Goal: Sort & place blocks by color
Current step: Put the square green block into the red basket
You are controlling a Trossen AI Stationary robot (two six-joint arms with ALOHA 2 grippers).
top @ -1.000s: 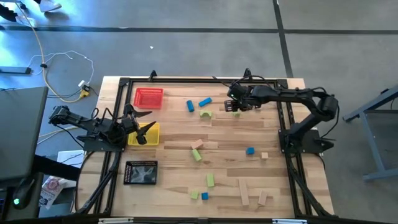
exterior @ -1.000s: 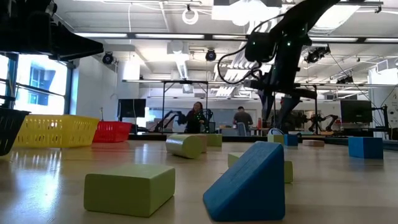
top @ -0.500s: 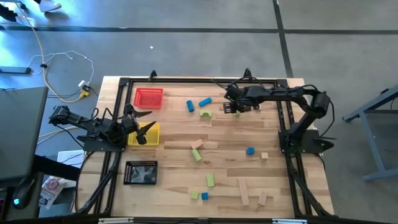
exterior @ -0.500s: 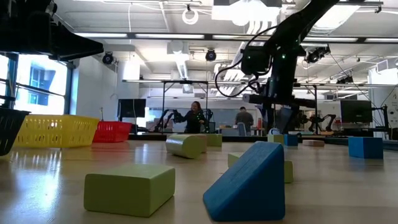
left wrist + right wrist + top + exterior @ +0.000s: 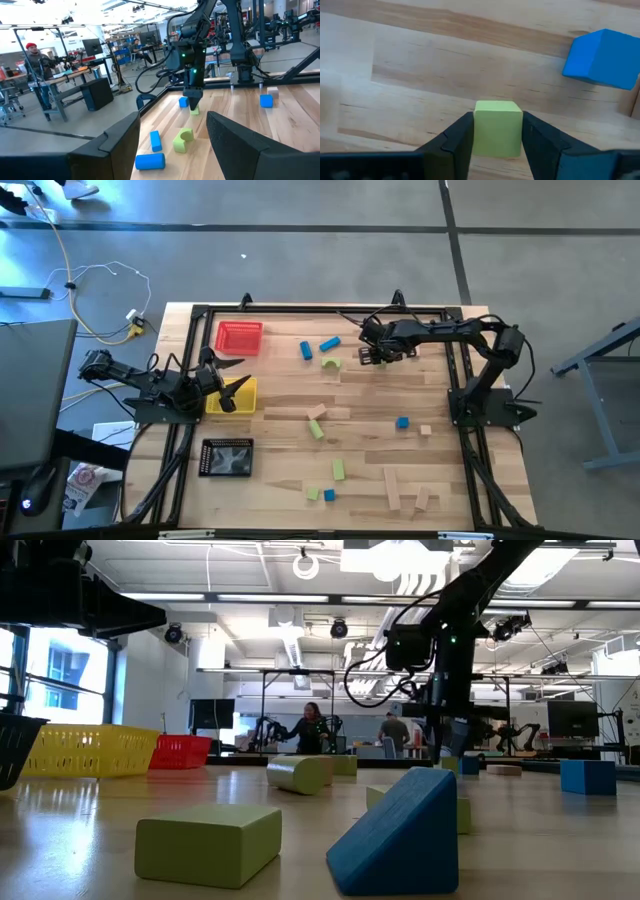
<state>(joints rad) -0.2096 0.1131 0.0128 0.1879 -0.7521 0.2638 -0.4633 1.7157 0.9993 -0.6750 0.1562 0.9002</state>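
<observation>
Between the right gripper's (image 5: 497, 131) fingers (image 5: 454, 137) sits a green cube (image 5: 497, 127) on the table (image 5: 280, 395), both fingers against its sides. A blue cube (image 5: 601, 58) lies near it. Farther off are a green arch (image 5: 331, 363) and two blue blocks (image 5: 329, 343). Over the yellow tray (image 5: 246, 390) waits the left gripper (image 5: 228, 381), spread wide.

Right claw (image 5: 371, 356) low near table's far edge, left claw (image 5: 232, 386) over yellow tray (image 5: 245, 388)

A blue cube (image 5: 601, 59) stands just beside the green cube (image 5: 497, 127); bare wood lies on its other sides.
</observation>
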